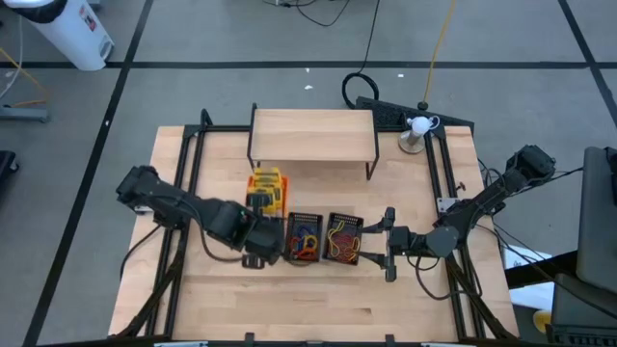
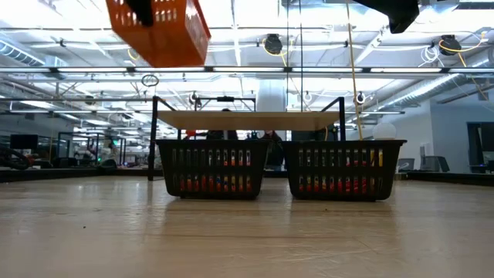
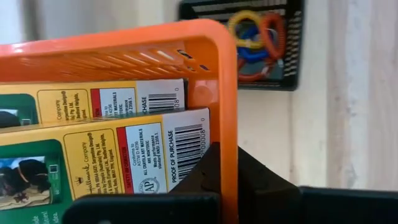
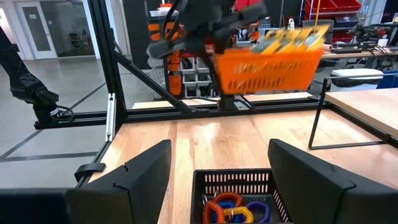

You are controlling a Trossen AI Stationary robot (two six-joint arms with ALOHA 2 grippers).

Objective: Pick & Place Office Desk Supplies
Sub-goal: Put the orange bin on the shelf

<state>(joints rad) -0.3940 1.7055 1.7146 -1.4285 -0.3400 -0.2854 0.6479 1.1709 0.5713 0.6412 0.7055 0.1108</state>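
Orange bin (image 3: pixel 217 74) fills the left wrist view, left gripper (image 3: pixel 227 171) fingers clenched on its rim wall at one end. Bin is lifted off the table (image 1: pixel 289 299), tilted, hanging up and to the shelf side of the two black bins; low view shows it in the air. Yellow-and-green packs (image 3: pixel 93 149) stand inside it, pressed against the wall.

Black bins (image 1: pixel 305 238) sit side by side on the table in front of the wooden shelf (image 1: pixel 311 135), both holding rubber-band loops (image 4: pixel 231 206). Right gripper (image 4: pixel 217 171) waits raised just beside the far black bin (image 1: pixel 343 238), fingers spread, holding nothing.

Handling guess: mesh bin light, stiff but springy; one-end rim grip lets it tip, packs could slide out. Grip mid-rim would be steadier. Bands soft, snaggy, pinch one strand.
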